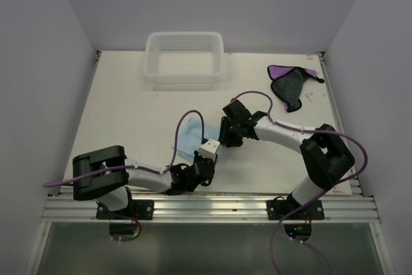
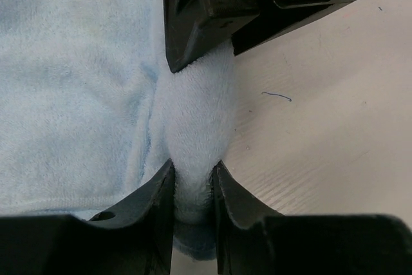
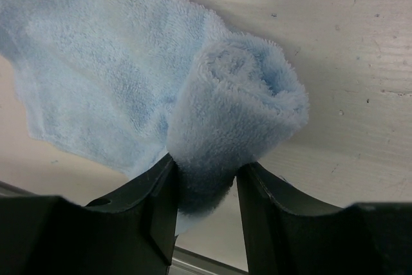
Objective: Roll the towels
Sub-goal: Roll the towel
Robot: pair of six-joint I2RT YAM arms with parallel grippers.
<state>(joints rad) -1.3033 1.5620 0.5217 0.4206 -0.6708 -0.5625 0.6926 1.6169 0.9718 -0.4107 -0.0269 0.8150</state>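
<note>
Left gripper clamped on rolled light blue towel (image 2: 71, 94), right gripper part open around it, flat part at 9 o'clock; risks unrolling with any slack in the pinch.

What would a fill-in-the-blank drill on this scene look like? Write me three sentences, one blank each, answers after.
1. The partly rolled towel pinched by the left gripper is light ____.
2. The purple towel lies unrolled, far out on the ____ arm's side.
3. The basket at the far edge is ____ in colour.
Missing words: blue; right; white.
</note>
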